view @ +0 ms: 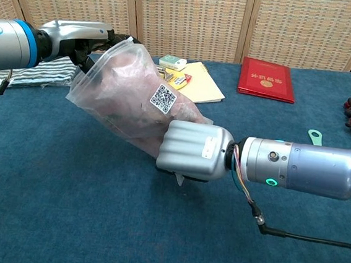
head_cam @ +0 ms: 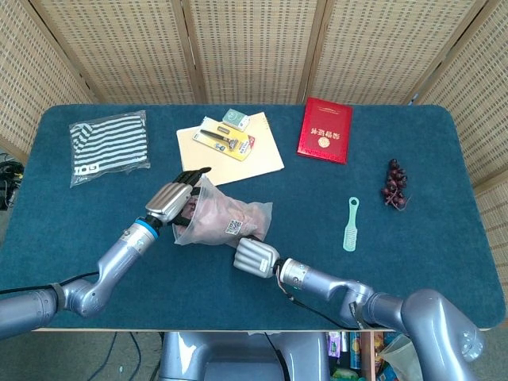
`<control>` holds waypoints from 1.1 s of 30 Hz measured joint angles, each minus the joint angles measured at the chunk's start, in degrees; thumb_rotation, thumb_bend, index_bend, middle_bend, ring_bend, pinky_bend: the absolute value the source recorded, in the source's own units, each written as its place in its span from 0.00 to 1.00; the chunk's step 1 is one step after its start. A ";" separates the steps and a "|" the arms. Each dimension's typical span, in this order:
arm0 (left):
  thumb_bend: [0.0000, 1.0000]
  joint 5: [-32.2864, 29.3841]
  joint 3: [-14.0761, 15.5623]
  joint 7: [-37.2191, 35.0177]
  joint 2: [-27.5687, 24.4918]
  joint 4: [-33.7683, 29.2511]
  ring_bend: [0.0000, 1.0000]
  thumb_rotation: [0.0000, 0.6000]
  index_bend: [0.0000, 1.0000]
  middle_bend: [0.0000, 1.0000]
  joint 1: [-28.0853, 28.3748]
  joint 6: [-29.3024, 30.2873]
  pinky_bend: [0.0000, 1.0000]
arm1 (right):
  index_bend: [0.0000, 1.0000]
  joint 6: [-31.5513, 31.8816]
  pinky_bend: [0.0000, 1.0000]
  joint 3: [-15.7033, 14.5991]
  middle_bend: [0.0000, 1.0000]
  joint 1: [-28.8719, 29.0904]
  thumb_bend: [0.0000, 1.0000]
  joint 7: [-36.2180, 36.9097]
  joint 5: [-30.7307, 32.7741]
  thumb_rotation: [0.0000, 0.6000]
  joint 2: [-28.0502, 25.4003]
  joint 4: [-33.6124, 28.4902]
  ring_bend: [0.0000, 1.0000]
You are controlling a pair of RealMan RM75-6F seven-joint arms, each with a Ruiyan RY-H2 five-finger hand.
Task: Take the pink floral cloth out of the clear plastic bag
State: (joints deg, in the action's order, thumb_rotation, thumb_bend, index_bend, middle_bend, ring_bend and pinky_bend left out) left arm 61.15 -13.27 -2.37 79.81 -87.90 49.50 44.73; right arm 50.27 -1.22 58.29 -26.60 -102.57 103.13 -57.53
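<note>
We take the clear plastic bag (head_cam: 225,222) as our landmark; it lies near the middle of the blue table (head_cam: 444,262), tilted, with the pink floral cloth (view: 129,96) wholly inside it and a QR label (view: 163,97) on its upper face.

The left hand (head_cam: 171,200) is at the bag's open end. In the chest view its dark fingers (view: 97,40) reach into the mouth and hold that edge up off the table. Whether they also pinch the cloth we cannot tell.

The right hand (view: 192,150) is at the bag's opposite, closed end. Its fingers are curled in tightly and the bag's lower corner disappears under them, so we read it as gripping that end; a small point of plastic shows just below the hand.

Beyond the bag, toward the wicker screens: a yellow folder (head_cam: 231,148) carrying a packaged razor (head_cam: 225,141) and a small green-and-white box (head_cam: 235,118). Further along that far edge, a red booklet (head_cam: 325,130).

Past the bag's open end, near the table corner: a striped cloth in its own bag (head_cam: 109,146).

Past the closed end, well apart: a green comb (head_cam: 350,225), and beyond it a bunch of dark grapes (head_cam: 394,183).
</note>
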 measured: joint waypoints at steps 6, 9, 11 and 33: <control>0.51 0.01 -0.06 -0.02 -0.06 -0.07 0.00 1.00 0.65 0.00 0.03 0.04 0.00 | 0.73 0.17 1.00 -0.04 0.88 0.13 0.67 0.07 0.10 1.00 0.08 0.08 0.86; 0.51 0.00 -0.07 -0.04 -0.07 -0.07 0.00 1.00 0.65 0.00 0.03 0.06 0.00 | 0.78 0.36 1.00 -0.02 0.89 0.11 0.71 0.07 0.19 1.00 0.14 0.16 0.86; 0.51 -0.02 -0.05 -0.10 -0.06 -0.06 0.00 1.00 0.65 0.00 0.00 0.08 0.00 | 0.79 0.45 1.00 -0.05 0.89 0.11 0.74 0.04 0.21 1.00 0.19 0.22 0.87; 0.51 0.66 -0.99 -2.09 -1.27 -0.10 0.00 1.00 0.65 0.00 -0.88 1.38 0.00 | 0.85 1.34 1.00 -0.94 0.91 -1.55 0.88 -2.81 1.06 1.00 -3.66 -1.78 0.88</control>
State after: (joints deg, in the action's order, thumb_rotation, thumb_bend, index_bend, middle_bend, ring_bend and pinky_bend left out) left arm 61.81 -14.27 -4.46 78.54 -88.00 48.62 46.11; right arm 51.61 -2.16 56.75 -29.41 -101.51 99.48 -59.31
